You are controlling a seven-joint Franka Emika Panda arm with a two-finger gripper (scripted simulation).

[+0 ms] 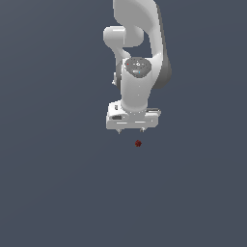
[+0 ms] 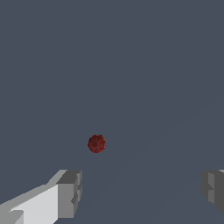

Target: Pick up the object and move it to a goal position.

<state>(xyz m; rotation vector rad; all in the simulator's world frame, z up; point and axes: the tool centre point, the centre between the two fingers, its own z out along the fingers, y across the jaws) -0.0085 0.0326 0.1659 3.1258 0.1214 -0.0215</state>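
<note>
Just below centre in the exterior view, the object (image 1: pixel 138 143) sits apart from your tool (image 1: pixel 130 131) (fingers spread), slightly rightward.

A plain dark slate-blue ground (image 1: pixel 53 193) fills both views from edge to edge, flat and without pattern or seams. Under the pincer, and all around it, the same even tone spreads. The light is soft and uniform. In the wrist view a faint paler streak crosses the ground slantwise.
</note>
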